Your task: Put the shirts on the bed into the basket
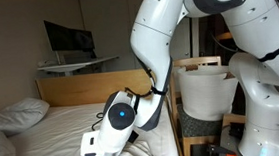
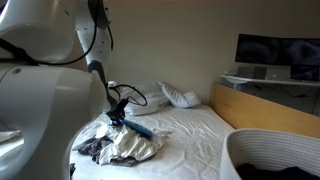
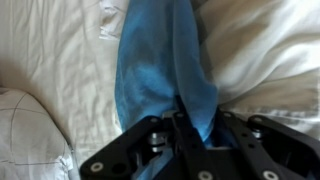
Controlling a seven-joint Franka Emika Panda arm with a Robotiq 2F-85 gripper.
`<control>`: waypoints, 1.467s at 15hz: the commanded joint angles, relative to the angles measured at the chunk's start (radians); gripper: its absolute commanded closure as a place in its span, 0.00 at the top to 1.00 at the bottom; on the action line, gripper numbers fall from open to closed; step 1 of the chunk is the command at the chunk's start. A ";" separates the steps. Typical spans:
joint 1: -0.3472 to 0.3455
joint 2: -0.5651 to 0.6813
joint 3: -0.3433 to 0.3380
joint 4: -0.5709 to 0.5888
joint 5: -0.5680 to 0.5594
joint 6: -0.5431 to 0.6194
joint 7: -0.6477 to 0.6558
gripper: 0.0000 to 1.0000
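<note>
**Bed** (image 2: pixel 200 122): Wide, with a white sheet. The light wooden headboard (image 1: pixel 80 88) is behind it and white pillows (image 2: pixel 180 97) lie at the head end.

**Arm** (image 1: pixel 161 36): Your arm drops from the upper right in an exterior view. It folds sharply at the elbow over the mattress edge and turns its wrist downward. The last link leans toward the sheet, low over the clothes.

**Basket** (image 1: pixel 206 98): The white tub stands off the bed, beside the robot's body. Its thick rim (image 2: pixel 262 137) also shows in the foreground of an exterior view, well apart from the clothes.

**Shirts:** All three lie bunched together on the bed, directly under your wrist, and none is in the basket.
- The white shirt (image 2: pixel 135 150) is the crumpled bulk of the heap.
- The dark grey shirt (image 2: pixel 95 148) lies on the robot's side of the heap, touching the white one.
- The blue shirt (image 2: pixel 142 128) lies across the top and runs out from the tool.

**Gripper** (image 3: pixel 190 122): In the wrist view your jaws are clenched on a gathered fold of the blue shirt. The cloth fans away from the fingers (image 3: pixel 160 135) over the white sheet. Whether the fold is clear of the mattress cannot be told.
</note>
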 commanded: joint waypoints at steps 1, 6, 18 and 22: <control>-0.231 -0.117 0.240 -0.137 0.185 -0.041 -0.257 0.09; -0.539 -0.123 0.598 -0.180 0.579 -0.178 -0.618 0.09; -0.530 -0.085 0.641 0.518 1.068 -1.065 -1.000 0.09; -0.487 -0.077 0.601 0.684 1.079 -1.308 -0.992 0.09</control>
